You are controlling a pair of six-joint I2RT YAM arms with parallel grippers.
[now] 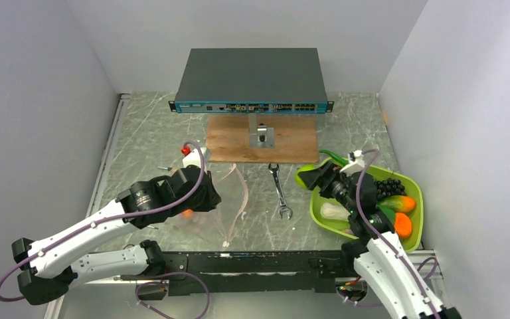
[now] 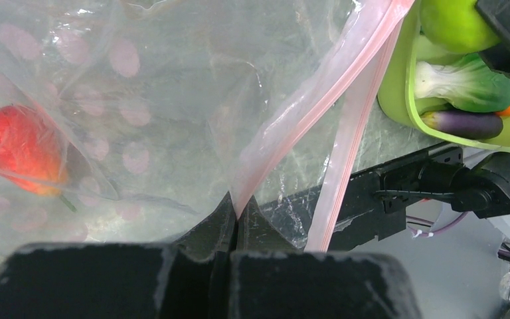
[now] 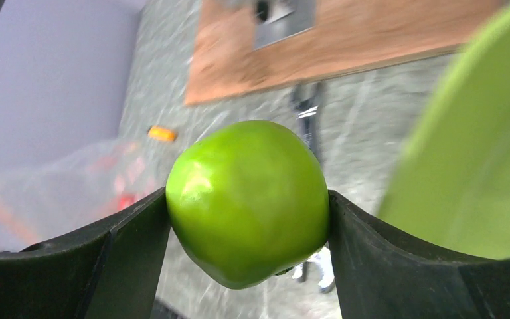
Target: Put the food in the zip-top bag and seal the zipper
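Observation:
My left gripper is shut on the pinkish-red zipper edge of the zip-top bag, holding its mouth up off the table. A red-orange pepper lies inside the bag. In the top view the bag spreads right of the left gripper. My right gripper is shut on a green apple, both fingers pressed against its sides, at the left rim of the lime-green tray. Black grapes, a mango, an orange, bok choy and an eggplant lie in the tray.
A wrench lies on the marble table between the bag and the tray. Behind it are a wooden board with a metal fitting and a network switch. A white, red-capped object sits behind the left arm. Walls close in both sides.

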